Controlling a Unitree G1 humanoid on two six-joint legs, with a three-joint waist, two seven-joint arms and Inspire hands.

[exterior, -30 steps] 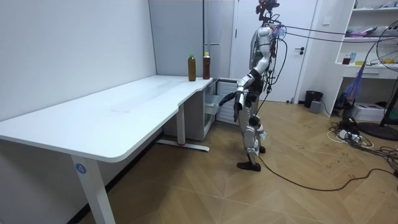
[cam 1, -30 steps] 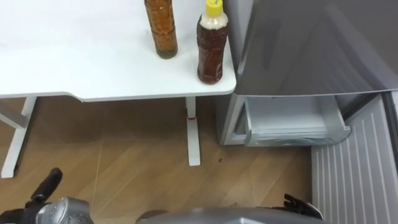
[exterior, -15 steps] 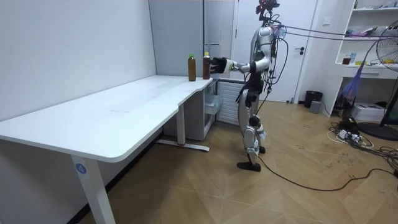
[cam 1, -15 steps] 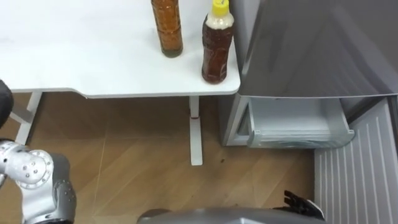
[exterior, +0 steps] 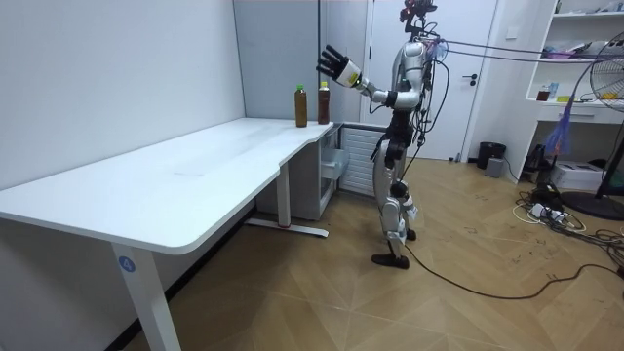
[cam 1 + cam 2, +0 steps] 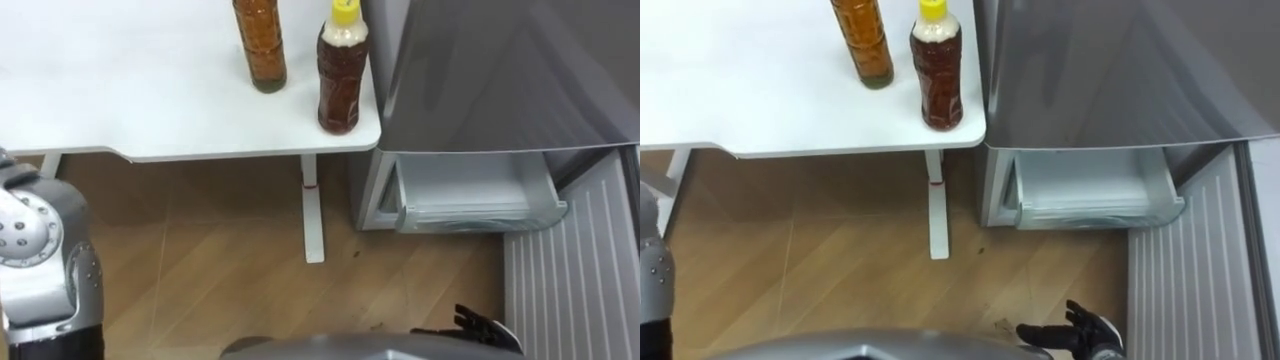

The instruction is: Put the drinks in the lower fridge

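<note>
Two on your counter [image 6: 120, 90]: amber bottle [image 6: 258, 45], yellow-capped bottle [image 6: 342, 75]. Left hand [image 5: 336, 66] splayed, high beside them; right hand [image 6: 1080, 335] relaxed, low.

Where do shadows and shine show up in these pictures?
Left eye view: the white table is evenly bright, and a band of shadow lies on the wooden floor just under its edge; the grey fridge front carries a faint pale sheen. Room view: that floor gleams softly in the open and looks darker beneath the table.

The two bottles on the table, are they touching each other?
Apart. The left eye view shows white table between the amber bottle and the yellow-capped bottle.
</note>
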